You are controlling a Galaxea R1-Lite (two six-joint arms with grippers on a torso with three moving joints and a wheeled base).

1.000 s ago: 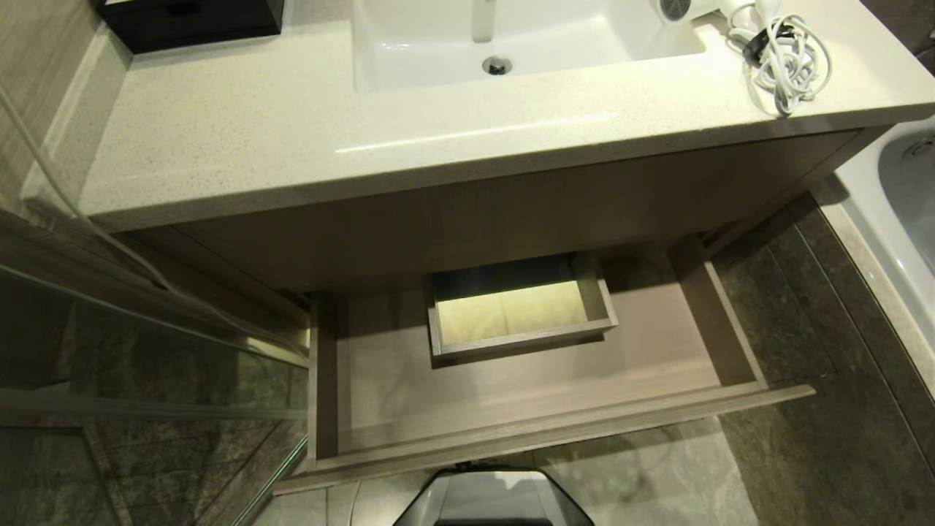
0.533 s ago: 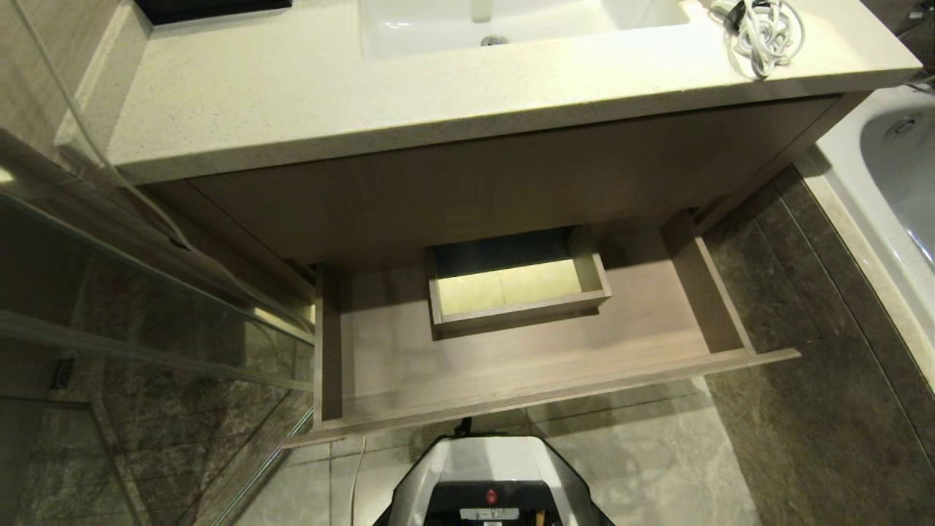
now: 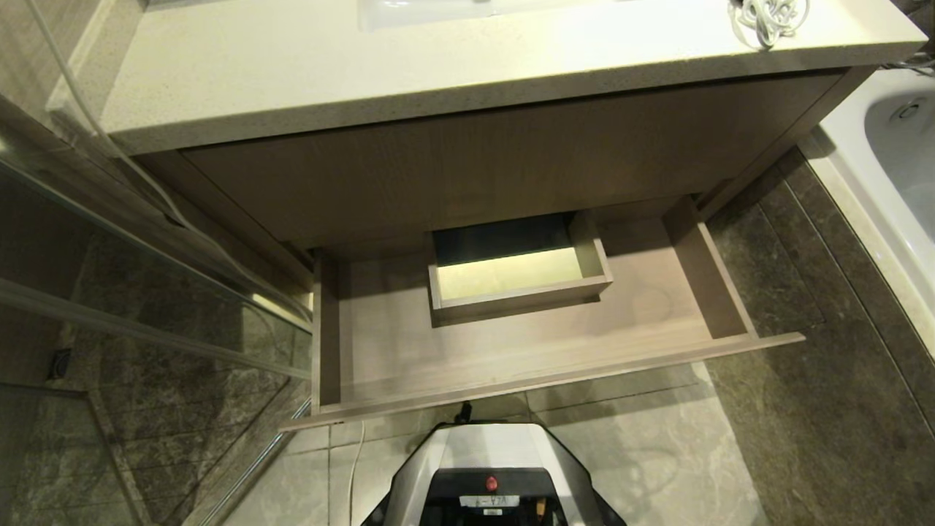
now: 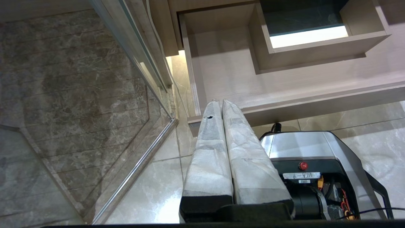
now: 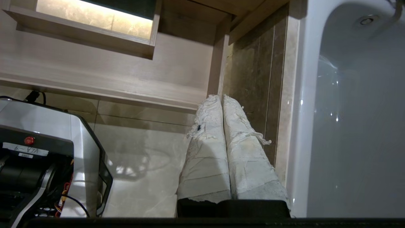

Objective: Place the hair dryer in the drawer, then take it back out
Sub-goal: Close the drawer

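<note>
The light-brown wood-grain drawer (image 3: 511, 351) stands pulled open below the vanity, with nothing lying in it. Of the hair dryer only its white bundled cord (image 3: 767, 14) shows, on the countertop's far right corner; its body is out of view. Neither arm appears in the head view. My left gripper (image 4: 220, 101) is shut and empty, hanging over the floor just in front of the drawer's (image 4: 227, 76) left front corner. My right gripper (image 5: 220, 96) is shut and empty too, low in front of the drawer's (image 5: 177, 72) right end, beside the bathtub.
A boxed cutout (image 3: 515, 272) sits at the drawer's mid-back. The beige countertop (image 3: 365, 73) overhangs the cabinet. A glass shower panel (image 3: 146, 292) stands to the left, a white bathtub (image 3: 898, 146) to the right. My base (image 3: 489, 475) is right before the drawer front.
The whole head view has shifted: the camera now looks further down, so most of the sink and the dryer's body have left the top edge and more of my base shows. Nothing itself has moved.
</note>
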